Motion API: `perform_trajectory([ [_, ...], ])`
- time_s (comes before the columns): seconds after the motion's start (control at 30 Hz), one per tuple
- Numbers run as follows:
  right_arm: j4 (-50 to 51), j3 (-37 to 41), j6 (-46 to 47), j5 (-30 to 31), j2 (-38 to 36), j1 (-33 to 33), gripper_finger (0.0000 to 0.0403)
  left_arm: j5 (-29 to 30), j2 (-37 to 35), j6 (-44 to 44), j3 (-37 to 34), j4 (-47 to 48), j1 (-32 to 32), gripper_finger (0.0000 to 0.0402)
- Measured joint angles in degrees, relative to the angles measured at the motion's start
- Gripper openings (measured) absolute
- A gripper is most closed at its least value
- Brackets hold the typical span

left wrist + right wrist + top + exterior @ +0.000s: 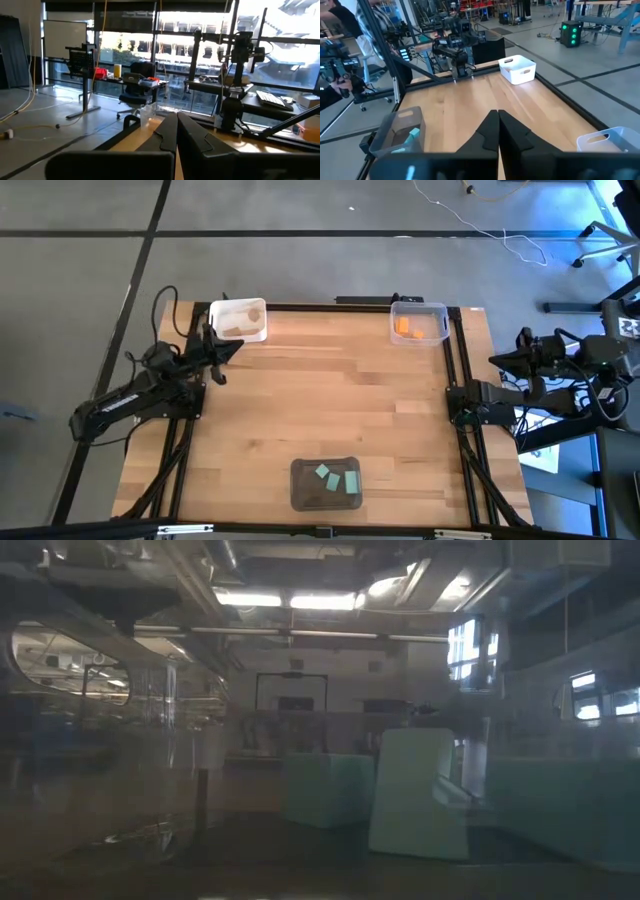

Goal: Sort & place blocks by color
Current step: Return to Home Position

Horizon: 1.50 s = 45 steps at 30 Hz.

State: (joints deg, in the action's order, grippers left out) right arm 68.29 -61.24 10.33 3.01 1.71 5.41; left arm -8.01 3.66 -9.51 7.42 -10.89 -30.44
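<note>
The table is pale honey wood, striped in long planks and edged by a black frame. In the high view, the white tray at the table's top left corner holds pale natural-wood blocks. The clear tray at its top right corner holds orange blocks. The dark grey tray by its bottom edge holds teal-green blocks.

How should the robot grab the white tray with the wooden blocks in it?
Probably by pinching one side wall of the white tray at its rim, coming straight down from above. It stands upright with an open top, so the rim is free all round. The left end effector is nearest, on the tray's side of the table.
</note>
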Motion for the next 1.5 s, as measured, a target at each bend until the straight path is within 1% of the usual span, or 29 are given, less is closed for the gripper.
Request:
perform_trajectory([
  [0.2, -0.2, 1.3, 1.3, -0.2, -1.4, 0.0, 0.0000, 0.0, 0.0, -0.5, -6.4, -8.3, 0.0, 0.0000],
  [0.33, -1.7, 2.3, 1.4, -2.1, -1.4, 0.0, 0.0000, 0.5, 0.2, -0.7, -7.0, -7.6, 0.0, 0.0000],
  [0.4, -3.0, 3.6, 1.3, -2.3, -1.4, 0.0, 0.0000, 0.4, 0.1, 0.6, -7.0, -6.8, -0.1, 0.0000],
  [0.53, -8.8, 9.6, -0.5, -6.3, -1.4, 0.0, 0.0000, 0.4, 0.1, 2.3, -7.0, -5.4, -0.1, 0.0000],
  [0.73, -24.0, 21.1, -5.3, -11.4, -1.4, 0.0, 0.0000, 0.4, 0.1, 2.2, -7.0, -4.6, -0.1, 0.0000],
  [0.77, -24.0, 21.6, -5.5, -12.6, -1.1, 0.0, 0.0000, 0.4, 0.1, 2.2, -7.0, -4.6, -0.1, 0.0000],
  [0.83, -24.3, 20.5, -6.0, -13.2, 0.4, 0.0, 0.0000, 1.1, 0.1, 2.2, -7.0, -4.5, -0.1, 0.0000],
  [0.97, -26.0, 21.2, -6.2, -13.3, 0.4, 0.0, 0.0000, 2.1, 0.1, 2.4, -7.0, -3.8, -0.1, 0.0000],
  [1.1, -25.4, 20.8, -5.8, -13.2, 0.4, 0.0, 0.0000, 2.6, 0.1, 2.4, -7.0, -3.2, -0.1, 0.0000],
  [1.17, -24.8, 19.0, -5.0, -12.8, 0.1, 0.0, 0.0000, 2.6, 0.1, 2.4, -7.0, -3.1, -0.1, 0.0000],
  [1.27, -26.5, 15.0, -4.2, -12.1, 0.0, 0.0, 0.0000, 2.5, 0.1, 2.4, -7.0, -2.7, -0.1, 0.0000],
  [1.4, -25.5, 9.3, -7.6, -11.7, 0.0, 0.0, 0.0000, 2.5, 0.1, 2.4, -7.0, -2.6, -0.1, 0.0000],
  [1.5, -25.0, 8.9, -9.1, -10.0, 0.0, 0.0, 0.0000, 2.4, 0.1, 2.3, -7.0, -2.6, -0.1, 0.0000],
])
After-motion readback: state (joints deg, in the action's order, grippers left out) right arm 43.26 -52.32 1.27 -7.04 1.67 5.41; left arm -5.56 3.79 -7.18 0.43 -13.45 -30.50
